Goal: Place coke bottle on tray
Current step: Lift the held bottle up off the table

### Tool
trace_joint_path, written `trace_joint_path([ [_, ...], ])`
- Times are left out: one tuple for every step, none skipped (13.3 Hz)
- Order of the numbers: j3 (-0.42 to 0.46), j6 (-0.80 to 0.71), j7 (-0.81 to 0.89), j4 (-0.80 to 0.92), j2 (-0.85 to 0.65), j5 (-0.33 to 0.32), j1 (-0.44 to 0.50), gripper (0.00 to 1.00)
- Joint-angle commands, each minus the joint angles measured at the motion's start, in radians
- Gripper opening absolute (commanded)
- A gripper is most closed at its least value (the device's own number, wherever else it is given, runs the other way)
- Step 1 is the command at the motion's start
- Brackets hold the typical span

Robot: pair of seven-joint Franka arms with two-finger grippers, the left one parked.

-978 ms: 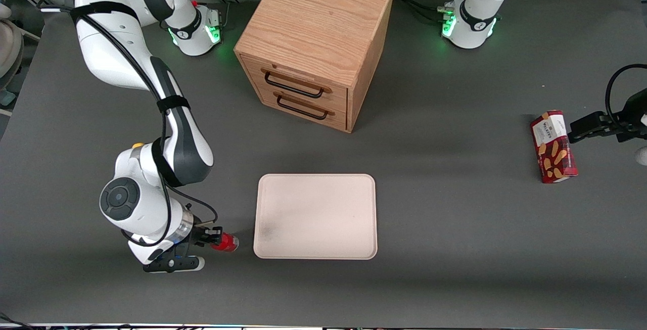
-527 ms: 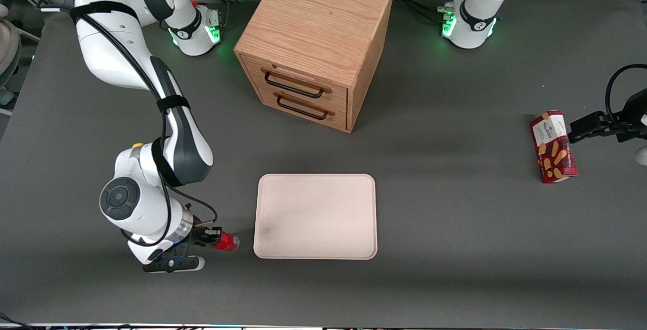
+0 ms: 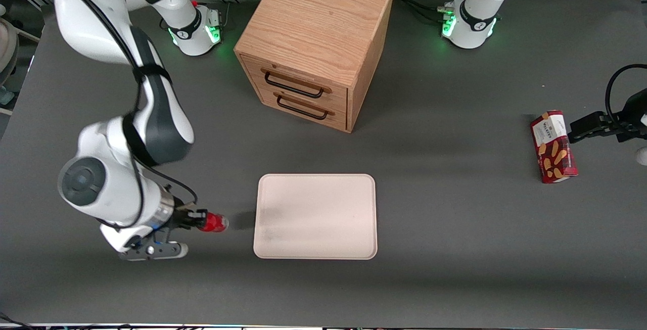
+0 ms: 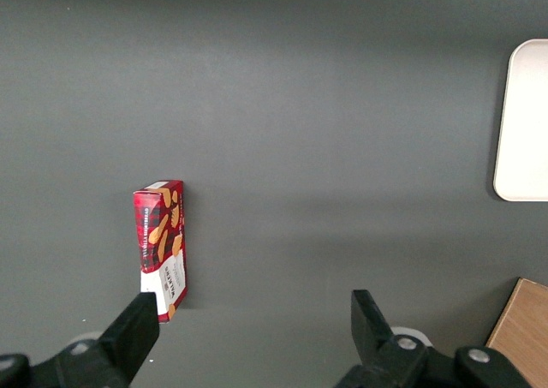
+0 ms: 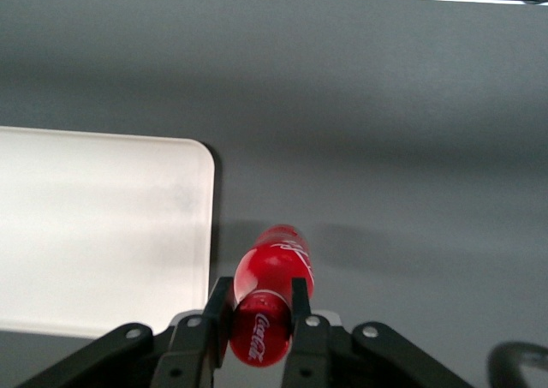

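Your gripper sits toward the working arm's end of the table, and its two fingers are pinched against the sides of the coke bottle, which fills the whole gap between them. In the right wrist view you can see the coke bottle lying lengthwise out from the gripper, its white script facing the camera. A dark shadow on the table between bottle and tray suggests the bottle is held clear of the surface.

Next along, the tray lies flat on the grey table, near the bottle but not touching it; the bottle's free end points down at the table. You can see one rounded corner of the tray just beside the bottle in the wrist view. Nothing rests on the tray.

Farther from the front camera than the tray stands the wooden drawer cabinet, both drawers closed. Toward the parked arm's end lies a red biscuit box.
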Motion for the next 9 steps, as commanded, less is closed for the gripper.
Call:
trace_joint_path([
  [0.001, -0.099, -0.047, -0.019, -0.109, -0.047, -0.007, 0.00],
  [0.001, -0.137, -0.064, -0.019, -0.144, -0.055, -0.007, 0.00],
  [0.003, -0.177, -0.077, -0.019, -0.176, -0.062, -0.009, 0.00],
  [0.004, -0.211, -0.084, -0.019, -0.206, -0.062, -0.018, 0.00],
  [0.007, -0.240, -0.089, -0.017, -0.230, -0.061, -0.023, 0.00],
  [0.007, -0.260, -0.089, -0.017, -0.247, -0.059, -0.023, 0.00],
  [0.007, -0.265, -0.089, -0.019, -0.252, -0.059, -0.023, 0.00],
  [0.007, -0.265, -0.089, -0.019, -0.252, -0.058, -0.021, 0.00],
  [0.007, -0.265, -0.088, -0.020, -0.253, -0.056, -0.017, 0.00],
])
